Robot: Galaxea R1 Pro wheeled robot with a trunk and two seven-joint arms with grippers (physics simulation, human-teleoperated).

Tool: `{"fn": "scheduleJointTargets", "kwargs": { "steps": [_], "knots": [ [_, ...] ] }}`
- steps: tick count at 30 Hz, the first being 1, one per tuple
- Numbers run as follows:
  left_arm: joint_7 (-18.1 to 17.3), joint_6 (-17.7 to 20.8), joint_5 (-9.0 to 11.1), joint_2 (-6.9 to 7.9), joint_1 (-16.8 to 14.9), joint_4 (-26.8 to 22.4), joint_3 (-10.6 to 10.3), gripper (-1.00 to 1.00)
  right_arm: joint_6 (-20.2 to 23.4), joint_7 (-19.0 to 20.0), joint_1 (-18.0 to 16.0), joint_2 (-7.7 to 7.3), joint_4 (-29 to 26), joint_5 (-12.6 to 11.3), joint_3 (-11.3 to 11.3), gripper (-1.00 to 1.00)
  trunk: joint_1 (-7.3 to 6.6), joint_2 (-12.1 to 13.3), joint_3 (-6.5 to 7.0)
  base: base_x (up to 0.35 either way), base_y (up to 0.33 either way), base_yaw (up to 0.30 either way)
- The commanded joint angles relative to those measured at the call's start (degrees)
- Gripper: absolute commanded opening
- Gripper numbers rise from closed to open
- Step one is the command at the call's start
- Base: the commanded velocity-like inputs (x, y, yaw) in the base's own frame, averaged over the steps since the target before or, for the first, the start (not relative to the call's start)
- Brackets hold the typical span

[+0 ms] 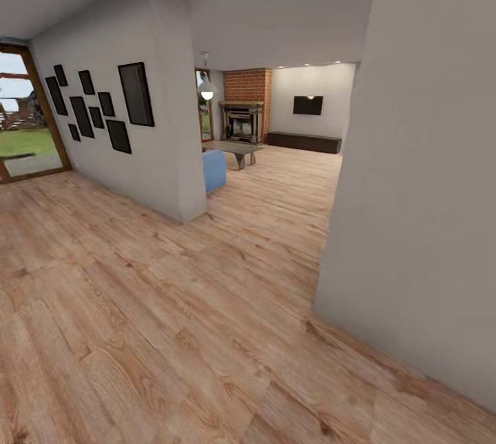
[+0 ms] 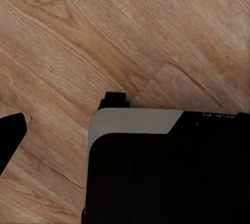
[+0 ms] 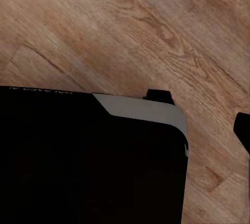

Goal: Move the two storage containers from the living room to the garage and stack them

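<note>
You're on light wood plank floor (image 1: 172, 334), facing the living room (image 1: 275, 148) far ahead: brick fireplace (image 1: 244, 110), blue sofa (image 1: 214, 170), dark low bench (image 1: 304, 142). No storage container is in sight; you can't tell either jaws' state.

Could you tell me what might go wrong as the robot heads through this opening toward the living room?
1. The grey wall on the right stands close to the path, and its corner juts out, so the base could clip it while driving through.
2. The partition wall on the left narrows the passage; a wide turn risks scraping it or the blue sofa just beyond.
3. Further in, the low table sits before the brick fireplace, an obstacle if the robot drives straight ahead.
</note>
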Motion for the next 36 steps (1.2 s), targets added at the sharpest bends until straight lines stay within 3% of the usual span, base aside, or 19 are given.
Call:
{"fn": "scheduleJointTargets", "kwargs": {
  "steps": [1,13,36],
  "knots": [
    [0.1,0.2,0.3,-0.02,0.0,0.0,0.1,1.00,-0.3,-0.1,-0.1,0.04,0.2,-0.5,0.5,1.00,0.04,0.0,-0.07,0.322,0.000,0.270],
    [0.1,0.2,0.3,-0.02,0.0,0.0,0.1,1.00,-0.3,-0.1,-0.1,0.03,0.2,-0.5,0.5,1.00,0.04,0.0,-0.07,0.322,0.000,0.247],
    [0.1,0.2,0.4,-0.02,0.0,0.0,0.1,1.00,-0.3,-0.1,-0.1,0.01,0.1,-0.6,0.5,1.00,0.04,0.0,-0.07,0.322,0.000,0.008]
  ]
}}
